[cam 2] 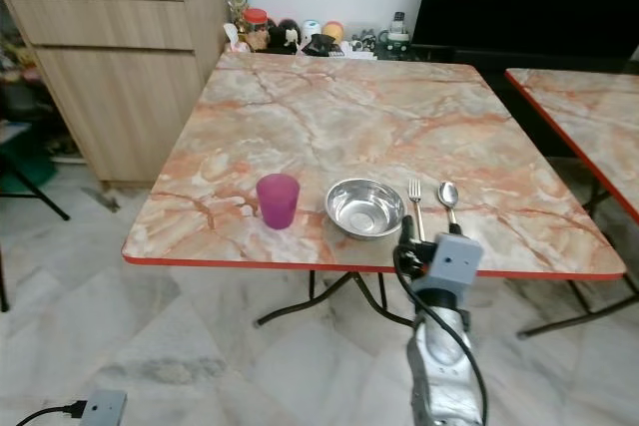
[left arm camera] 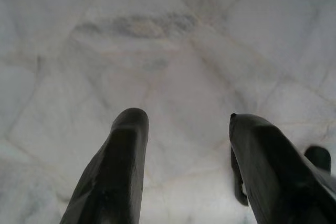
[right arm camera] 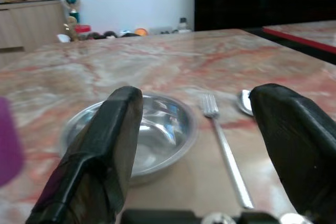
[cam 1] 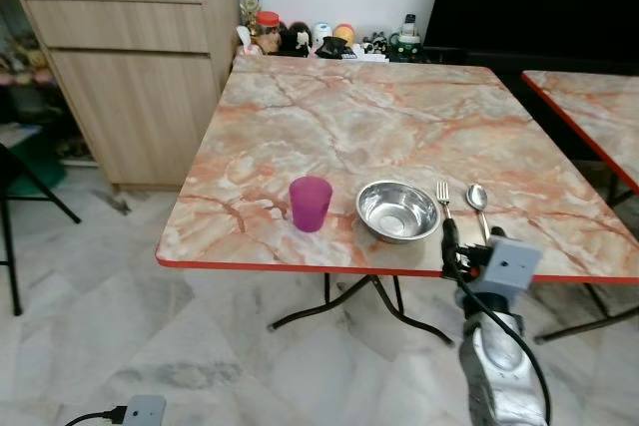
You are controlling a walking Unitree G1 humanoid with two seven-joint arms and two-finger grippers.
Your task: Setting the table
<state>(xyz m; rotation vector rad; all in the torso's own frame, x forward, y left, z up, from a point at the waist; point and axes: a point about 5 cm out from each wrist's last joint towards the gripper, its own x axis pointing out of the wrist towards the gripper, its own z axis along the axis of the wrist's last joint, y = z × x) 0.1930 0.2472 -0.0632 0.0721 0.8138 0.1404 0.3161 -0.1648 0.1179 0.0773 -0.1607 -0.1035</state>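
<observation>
Tableware on the marble-patterned table counts out as one purple cup, one steel bowl, one fork and one spoon, four pieces in a row along the near edge. A second table of the same pattern stands off to the right, and one wooden cabinet stands at the far left beside a row of small figurines and jars against the wall.

The right gripper is raised at the table's near edge, just in front of the bowl and fork, with its wrist camera box showing below it in the head views. Its two black fingers are spread wide apart and grasp nothing; no piece touches them. Seen along those fingers, the bowl lies just beyond the one finger, the fork runs straight out between the two, and the spoon's head peeks past the other finger. The purple cup sits further off to the bowl's side, blurred at the frame's edge. All four pieces rest flat on the tabletop, the fork and spoon parallel and just apart, handles toward the gripper.

The left gripper hangs over pale marble floor tiles, its fingers parted and holding nothing. Its small grey wrist camera box with a black cable shows at the lower left of the head views.
</observation>
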